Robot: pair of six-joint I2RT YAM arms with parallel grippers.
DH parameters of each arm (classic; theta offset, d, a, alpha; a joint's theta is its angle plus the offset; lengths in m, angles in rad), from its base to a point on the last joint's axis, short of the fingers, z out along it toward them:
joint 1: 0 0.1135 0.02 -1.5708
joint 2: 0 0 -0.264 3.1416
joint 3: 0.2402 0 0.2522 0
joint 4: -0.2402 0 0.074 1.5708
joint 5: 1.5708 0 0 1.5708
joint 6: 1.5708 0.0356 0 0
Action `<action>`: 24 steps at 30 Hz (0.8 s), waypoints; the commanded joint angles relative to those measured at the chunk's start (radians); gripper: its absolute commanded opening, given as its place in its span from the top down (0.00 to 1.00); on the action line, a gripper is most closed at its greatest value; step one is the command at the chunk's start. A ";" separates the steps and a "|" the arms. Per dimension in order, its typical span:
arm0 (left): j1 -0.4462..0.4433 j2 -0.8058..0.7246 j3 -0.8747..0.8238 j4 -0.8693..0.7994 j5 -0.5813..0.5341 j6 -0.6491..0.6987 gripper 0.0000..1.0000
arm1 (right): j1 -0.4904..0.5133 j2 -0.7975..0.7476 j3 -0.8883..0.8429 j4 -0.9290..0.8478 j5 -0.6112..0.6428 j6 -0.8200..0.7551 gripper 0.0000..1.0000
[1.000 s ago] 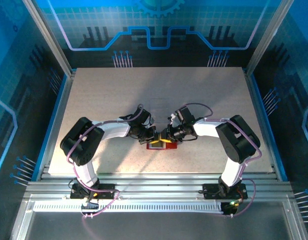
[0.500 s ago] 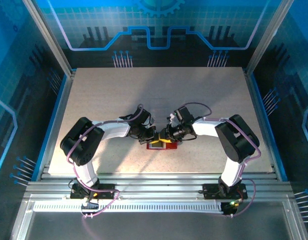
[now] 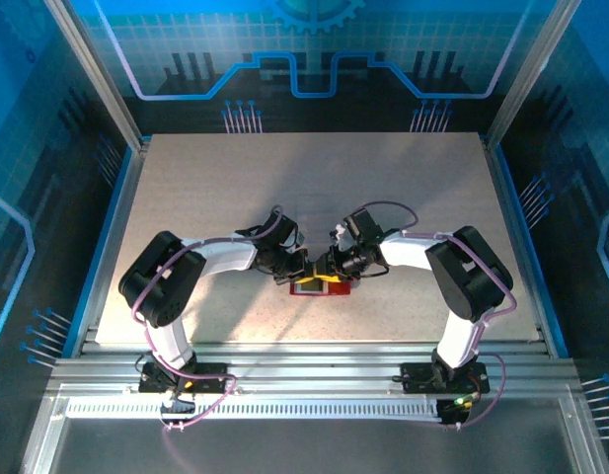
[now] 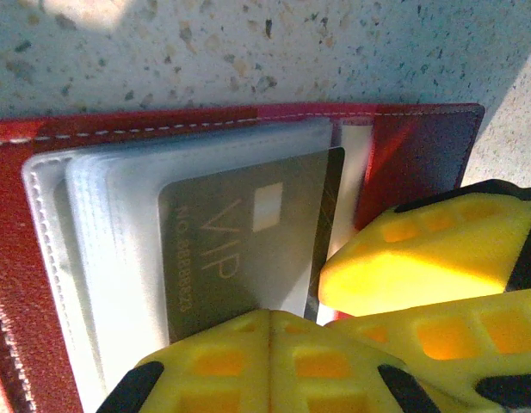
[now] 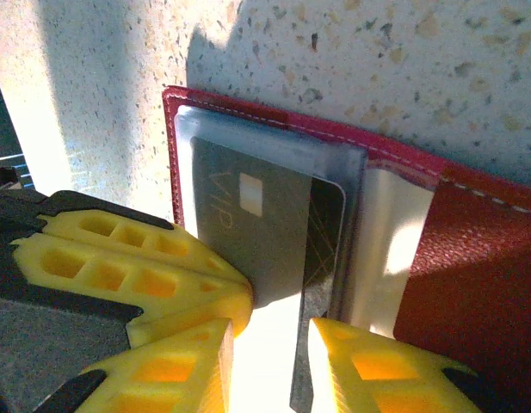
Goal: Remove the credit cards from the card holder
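The left end effector (image 3: 297, 269) and the right end effector (image 3: 330, 267) meet almost tip to tip over the red card holder (image 3: 320, 288). The holder lies open on the desk (image 3: 314, 178), toward 6 o'clock from the desk's middle. The left comes in from 10 o'clock and the right from 2 o'clock. From up here I cannot tell how either pair of fingers stands.

At the left wrist, the left end effector (image 4: 269, 331) has its yellow fingers pressed together with no gap along the seam. Its tips are down on the clear sleeves (image 4: 119, 224) at 6 o'clock. A dark VIP card (image 4: 239, 249) sits in the front sleeve, its 3 o'clock end poking out. The right end effector (image 4: 338, 301) reaches in from 4 o'clock, just beside that bare end.

At the right wrist, the right end effector (image 5: 272, 335) stands spread. The VIP card (image 5: 265, 224) runs its free edge down into the gap at 6 o'clock, and contact cannot be judged. The left end effector (image 5: 235, 297) enters from 8 o'clock, tips against the card's lower corner.
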 commanded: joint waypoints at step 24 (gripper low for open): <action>0.005 0.000 -0.011 -0.044 0.005 0.022 0.94 | -0.011 -0.065 -0.015 0.024 -0.017 0.034 0.71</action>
